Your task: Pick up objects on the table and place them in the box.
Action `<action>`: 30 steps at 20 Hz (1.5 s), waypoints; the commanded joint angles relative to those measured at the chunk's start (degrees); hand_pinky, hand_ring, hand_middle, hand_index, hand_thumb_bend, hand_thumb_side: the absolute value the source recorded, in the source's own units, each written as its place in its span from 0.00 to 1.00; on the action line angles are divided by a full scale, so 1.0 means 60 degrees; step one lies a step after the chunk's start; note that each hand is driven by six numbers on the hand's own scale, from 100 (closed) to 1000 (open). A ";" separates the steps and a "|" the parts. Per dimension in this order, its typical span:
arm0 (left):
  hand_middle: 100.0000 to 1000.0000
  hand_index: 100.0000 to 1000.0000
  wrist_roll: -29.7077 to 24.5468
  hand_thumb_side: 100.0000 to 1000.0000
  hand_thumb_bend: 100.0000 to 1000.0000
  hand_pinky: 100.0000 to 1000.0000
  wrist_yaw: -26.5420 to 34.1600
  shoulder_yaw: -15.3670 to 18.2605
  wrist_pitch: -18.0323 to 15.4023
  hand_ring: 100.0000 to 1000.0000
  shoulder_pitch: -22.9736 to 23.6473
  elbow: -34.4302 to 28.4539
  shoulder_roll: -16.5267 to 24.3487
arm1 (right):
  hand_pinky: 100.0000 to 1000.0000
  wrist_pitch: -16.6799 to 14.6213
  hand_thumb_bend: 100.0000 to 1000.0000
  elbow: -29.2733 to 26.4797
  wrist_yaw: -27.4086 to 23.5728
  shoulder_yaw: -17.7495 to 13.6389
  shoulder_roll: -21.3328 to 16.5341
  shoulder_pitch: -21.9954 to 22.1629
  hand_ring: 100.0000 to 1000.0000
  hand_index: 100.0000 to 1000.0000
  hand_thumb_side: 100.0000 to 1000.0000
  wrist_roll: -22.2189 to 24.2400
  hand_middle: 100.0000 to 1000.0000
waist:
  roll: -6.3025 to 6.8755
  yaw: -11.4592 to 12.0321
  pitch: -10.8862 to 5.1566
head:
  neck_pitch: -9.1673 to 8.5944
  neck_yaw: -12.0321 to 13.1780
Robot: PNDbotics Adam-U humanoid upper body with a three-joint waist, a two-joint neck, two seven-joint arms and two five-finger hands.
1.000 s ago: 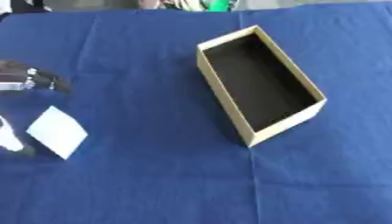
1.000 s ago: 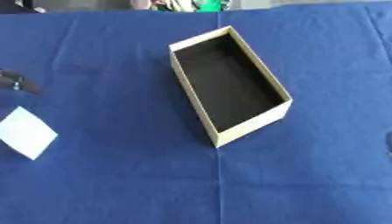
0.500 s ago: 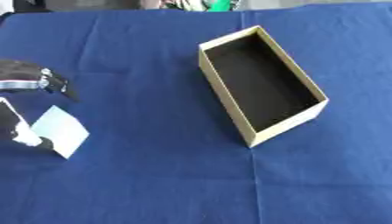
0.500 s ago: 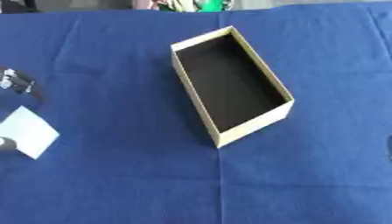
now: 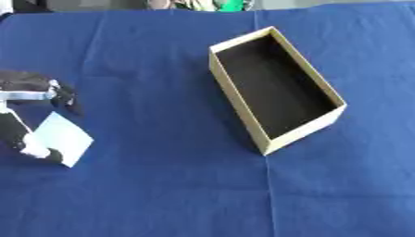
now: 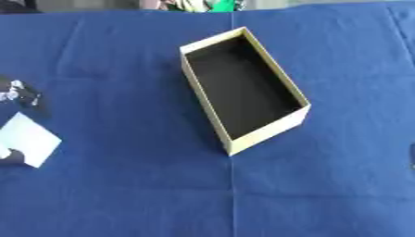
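Note:
A flat white object [image 5: 66,139] lies on the blue cloth at the far left. My left hand [image 5: 32,90] comes in from the left edge and straddles it. Its thumb [image 5: 18,134] lies on the object's lower left corner, and curled fingers [image 5: 65,98] sit at its top corner. The open cardboard box [image 5: 243,104] with a dark, empty inside stands askew at centre right, well apart from the hand. Only a dark sliver of my right hand [image 6: 411,155] shows at the right edge.
The blue cloth [image 5: 162,185] covers the whole table, with creases running down the middle. A person's green clothing [image 5: 227,4] shows beyond the far edge.
My left hand has come further in from the left and closed in round the white object. The object and the box have stayed in place.

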 commanded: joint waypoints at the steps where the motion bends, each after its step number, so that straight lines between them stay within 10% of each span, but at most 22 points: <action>1: 0.69 0.78 -0.1226 0.35 0.57 0.71 -0.0416 -0.0133 -0.1358 0.77 0.0024 0.0116 0.0206 | 0.70 -0.0052 0.00 -0.0106 0.0021 -0.0108 -0.0102 -0.0054 0.88 0.83 1.00 -0.0029 0.57 | 0.0067 -0.0017 -0.0145 | 0.0090 -0.0051; 19: 0.73 0.85 -0.1226 0.41 0.57 0.71 -0.0961 0.0327 -0.1391 0.80 0.0073 0.0120 0.0262 | 0.70 -0.0084 0.00 -0.0106 0.0051 -0.0076 -0.0020 0.0021 0.87 0.82 1.00 -0.0010 0.56 | 0.0010 0.0035 -0.0127 | 0.0048 -0.0221; 30: 0.43 0.50 -0.1226 0.22 0.18 0.61 -0.0858 0.0532 -0.1354 0.60 0.0010 -0.0069 0.0183 | 0.71 -0.0073 0.00 -0.0106 0.0059 -0.0086 0.0026 0.0060 0.87 0.83 1.00 -0.0027 0.56 | -0.0004 0.0041 -0.0120 | 0.0019 -0.0258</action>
